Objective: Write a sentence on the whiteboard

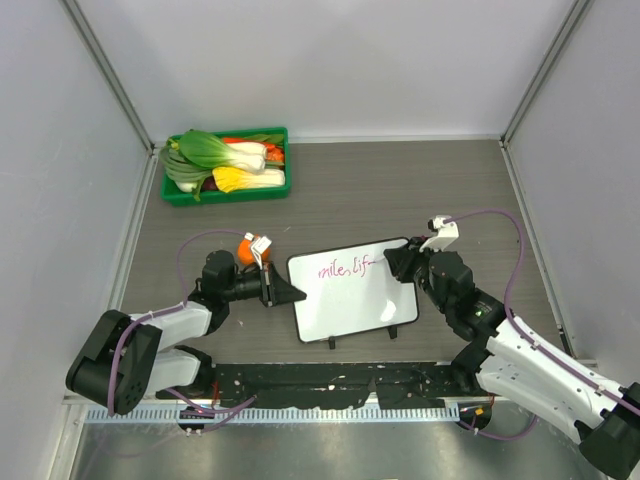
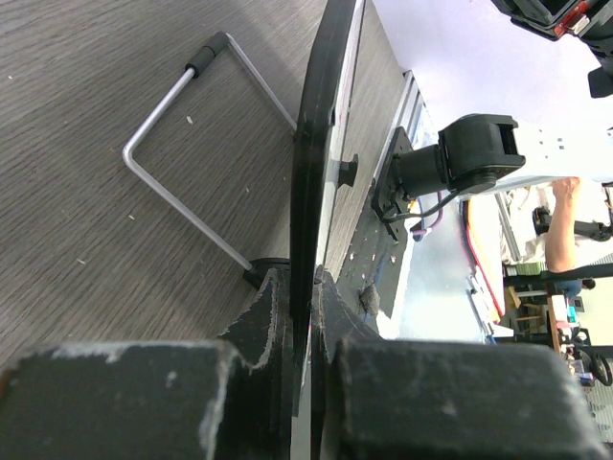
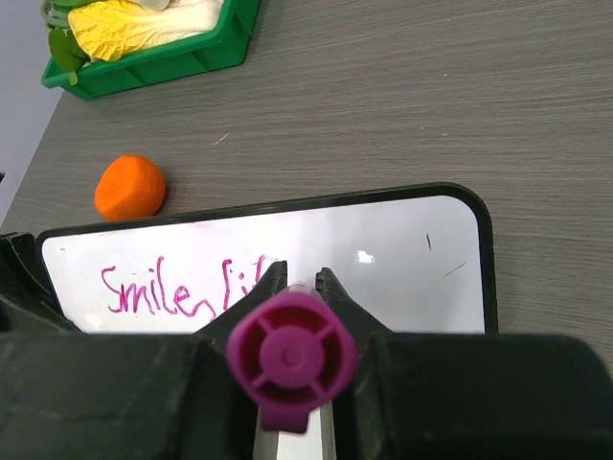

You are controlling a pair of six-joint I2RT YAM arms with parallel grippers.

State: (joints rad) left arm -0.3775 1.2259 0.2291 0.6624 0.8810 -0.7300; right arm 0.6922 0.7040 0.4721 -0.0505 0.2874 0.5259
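Note:
The whiteboard (image 1: 355,295) lies near the table's front middle, black-framed with two little feet at its near edge. The sentence (image 1: 345,268) is pink script along its top, reading about "Smile, lif"; it also shows in the right wrist view (image 3: 153,292). My left gripper (image 1: 292,293) is shut on the board's left edge; the left wrist view shows the frame (image 2: 311,192) edge-on between the jaws. My right gripper (image 1: 392,263) is shut on a magenta marker (image 3: 290,359), its tip down on the board after the last letter.
A green tray (image 1: 228,190) of vegetables stands at the back left. An orange (image 1: 245,251) lies by my left wrist, just left of the board. The board's metal wire stand (image 2: 172,163) shows in the left wrist view. Grey walls close in on both sides.

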